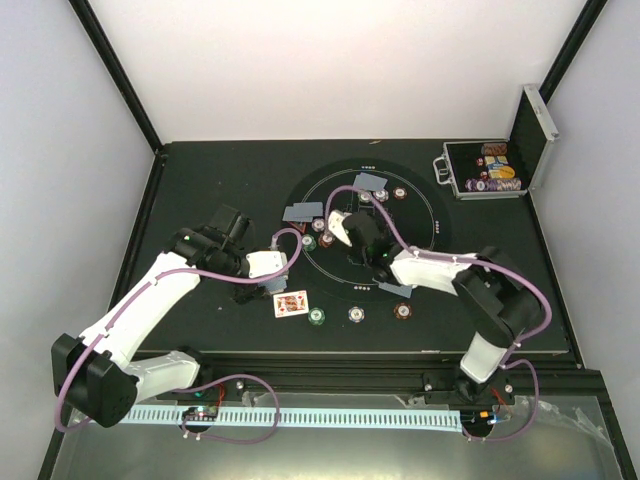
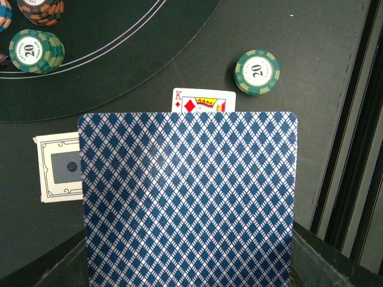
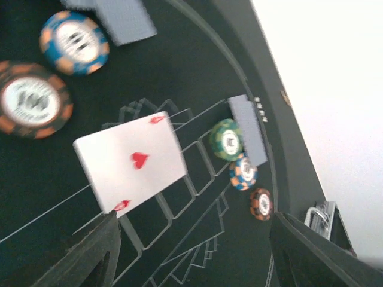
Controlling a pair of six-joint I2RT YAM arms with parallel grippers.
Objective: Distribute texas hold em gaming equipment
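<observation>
Beyond top edge of card (image 2: 188, 197) in left jaws: king (image 2: 203, 103), open felt (image 2: 299, 36).

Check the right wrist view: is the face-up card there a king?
No, the face-up card shows one red heart in its middle, an ace.

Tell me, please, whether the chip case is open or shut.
Open: the chip case has its lid raised, and stacked chips show inside.

Black counter (image 1: 200, 180); open silver-edged case (image 1: 530, 135) at its far right corner, lid upright, coloured chips (image 1: 495, 172) inside; white wall (image 1: 330, 60) behind.
</observation>
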